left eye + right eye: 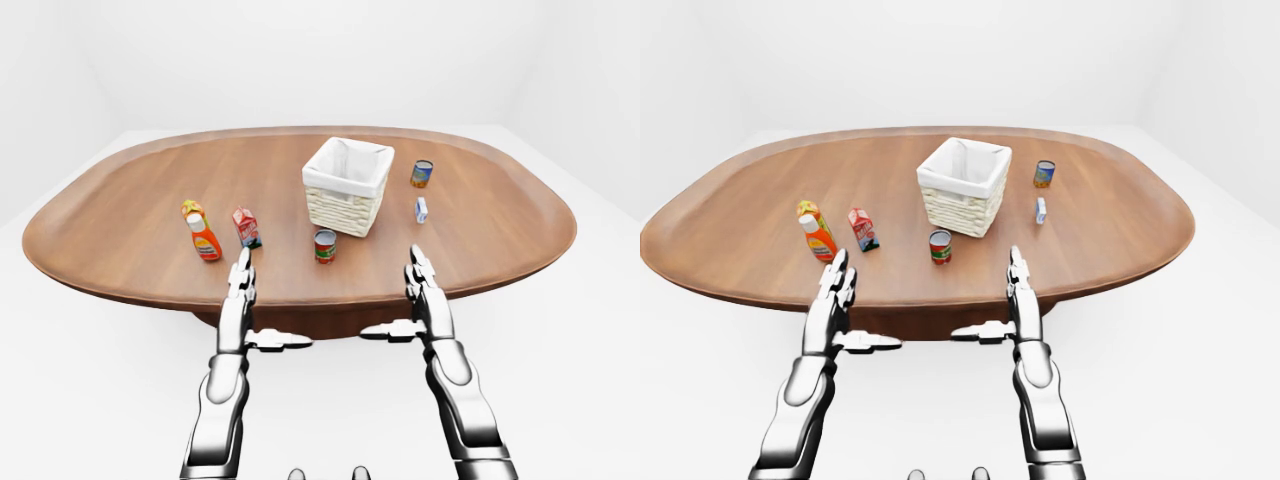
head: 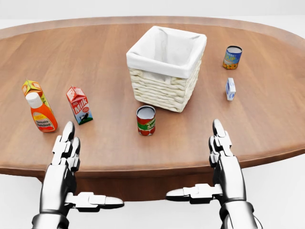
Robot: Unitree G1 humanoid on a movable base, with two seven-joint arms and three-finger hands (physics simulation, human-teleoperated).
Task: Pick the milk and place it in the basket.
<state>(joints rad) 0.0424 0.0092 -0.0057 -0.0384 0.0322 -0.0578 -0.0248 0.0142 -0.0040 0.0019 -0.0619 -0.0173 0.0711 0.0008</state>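
chrome-grey and jointed, the left hand and the right hand sit lowest in the head view, both flat and spread wide, fingers straight, thumbs pointing inward toward each other, neither holding anything. their fingertips reach over the near rim of the wooden table; whether they touch the wood cannot be told. the forearms are cut off by the bottom edge.

just above the left hand stands the milk, a red carton, upright, its lower label too small to read. left of it an orange bottle with a white cap stands before a yellow-orange carton, which it partly hides. near the middle a red tomato can stands just below the basket, a woven one with a white cloth liner; its floor is not visible. to the right, well apart from the milk, a small blue-and-white carton and, farther up, a blue can.
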